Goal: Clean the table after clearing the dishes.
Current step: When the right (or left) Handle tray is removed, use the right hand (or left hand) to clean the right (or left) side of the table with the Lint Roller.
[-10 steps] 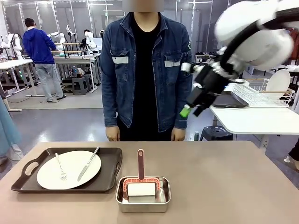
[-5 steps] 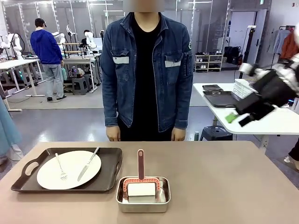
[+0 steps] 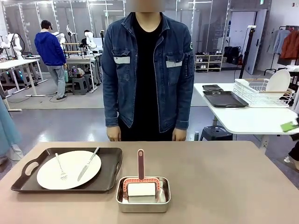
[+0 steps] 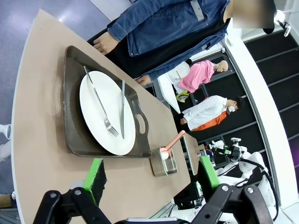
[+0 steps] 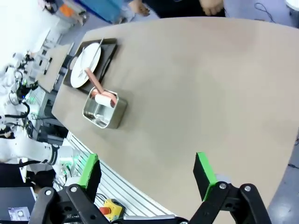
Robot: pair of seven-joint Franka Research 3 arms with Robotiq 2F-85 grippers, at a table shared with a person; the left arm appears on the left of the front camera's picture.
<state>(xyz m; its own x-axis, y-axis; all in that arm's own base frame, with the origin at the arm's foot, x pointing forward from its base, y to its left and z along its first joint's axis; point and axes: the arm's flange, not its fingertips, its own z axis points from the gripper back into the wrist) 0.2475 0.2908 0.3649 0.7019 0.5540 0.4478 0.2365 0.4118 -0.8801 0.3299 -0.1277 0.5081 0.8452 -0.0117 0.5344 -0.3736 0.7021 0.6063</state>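
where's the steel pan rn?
Front view: the steel pan sits about mid-width on the table, near the robot's edge, just to the right of the dark tray carrying the plate.

— What moved?
— The right gripper [image 5: 145,163]. It swung away from the person [image 3: 149,70] and out past the front view's right edge, leaving one green pad [image 3: 289,126] showing.
— Anything else?
— The dish rack [image 3: 254,95] it covered is in plain sight again.

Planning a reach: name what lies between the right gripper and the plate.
Bare table, then the steel pan with its pink-handled roller, seen in the right wrist view.
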